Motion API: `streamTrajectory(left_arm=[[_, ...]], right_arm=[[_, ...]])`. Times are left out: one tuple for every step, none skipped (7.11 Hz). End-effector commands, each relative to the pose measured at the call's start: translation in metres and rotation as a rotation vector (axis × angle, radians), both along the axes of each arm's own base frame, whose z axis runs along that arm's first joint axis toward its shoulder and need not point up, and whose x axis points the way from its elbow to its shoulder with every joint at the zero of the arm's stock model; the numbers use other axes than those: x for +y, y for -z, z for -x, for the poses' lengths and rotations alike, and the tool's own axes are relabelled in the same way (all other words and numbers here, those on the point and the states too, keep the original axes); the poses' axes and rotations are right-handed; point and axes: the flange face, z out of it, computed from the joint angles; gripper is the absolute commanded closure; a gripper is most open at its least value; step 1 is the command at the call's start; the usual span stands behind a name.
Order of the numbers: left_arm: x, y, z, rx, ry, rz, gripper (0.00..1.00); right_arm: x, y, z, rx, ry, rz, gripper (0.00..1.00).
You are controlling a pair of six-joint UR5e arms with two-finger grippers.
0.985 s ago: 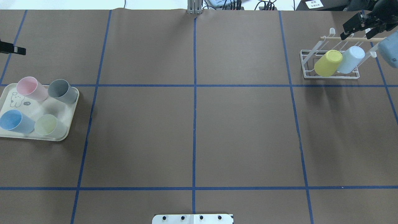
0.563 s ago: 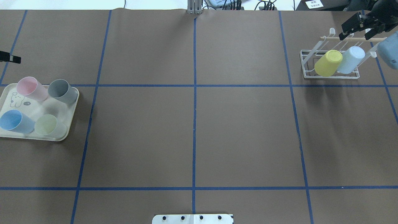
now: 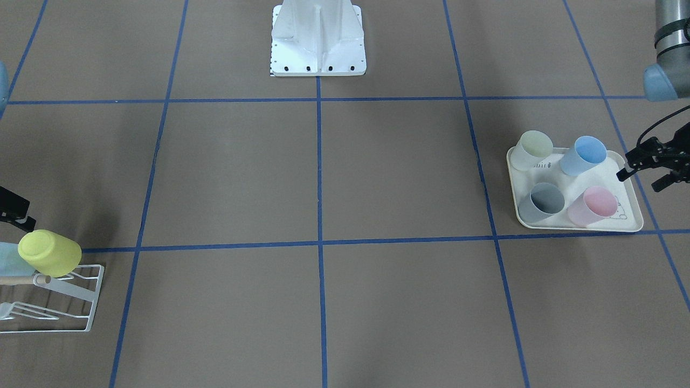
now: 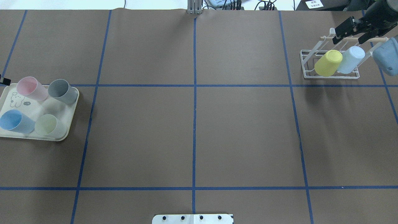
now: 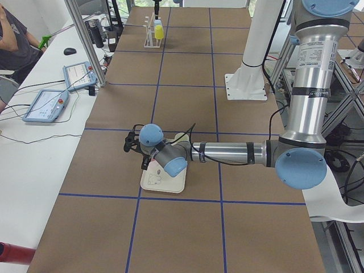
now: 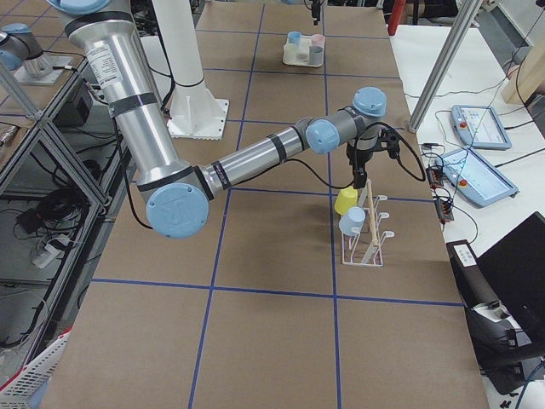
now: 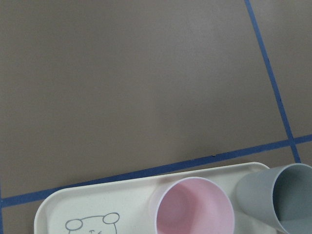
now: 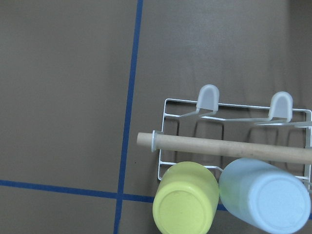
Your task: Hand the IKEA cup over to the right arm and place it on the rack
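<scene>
A brown paper-covered counter (image 4: 242, 130) is divided into large squares by blue tape lines (image 4: 194, 124). On its left side lies a cream tray (image 4: 37, 107) with a rabbit drawing (image 4: 16, 99) at its far left corner. A white base plate (image 4: 192, 219) sits at the near edge, on the centre line. Beyond the far edge stands a white side table (image 5: 34, 148) carrying two teach pendants (image 5: 45, 105), a black mouse (image 5: 69, 51) and cables. A person (image 5: 14, 40) sits at this table.
</scene>
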Motion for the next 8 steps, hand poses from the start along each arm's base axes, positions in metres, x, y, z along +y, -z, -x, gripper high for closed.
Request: streamTrajectory(left_arm=[[0.015, -0.013, -0.01, -0.033, -0.024, 0.084, 0.0], [0.016, -0.016, -0.015, -0.053, -0.025, 0.093, 0.0], [0.02, -0.021, -0.043, -0.12, -0.055, 0.128, 0.0], [0.031, -0.018, -0.041, -0.132, -0.053, 0.131, 0.0], [0.052, -0.009, -0.032, -0.132, -0.049, 0.119, 0.0], [0.08, -0.007, -0.014, -0.189, -0.003, 0.097, 0.0], [0.091, -0.013, -0.009, -0.207, 0.0, 0.121, 0.0], [0.092, -0.018, -0.013, -0.212, -0.004, 0.136, 0.0]], right_arm=[[0.001, -0.001, 0.007, 0.003, 0.01, 0.0, 0.01], [0.002, 0.001, 0.007, 0.0, 0.011, -0.002, 0.01], [0.002, 0.001, 0.007, -0.001, 0.011, -0.002, 0.01], [0.003, 0.002, 0.006, -0.001, 0.011, -0.005, 0.01], [0.003, 0.003, 0.008, -0.003, 0.013, -0.006, 0.01], [0.003, 0.003, 0.006, -0.003, 0.009, -0.005, 0.01], [0.003, 0.003, 0.007, -0.003, 0.011, -0.004, 0.01], [0.004, 0.002, 0.007, -0.002, 0.011, -0.003, 0.01]])
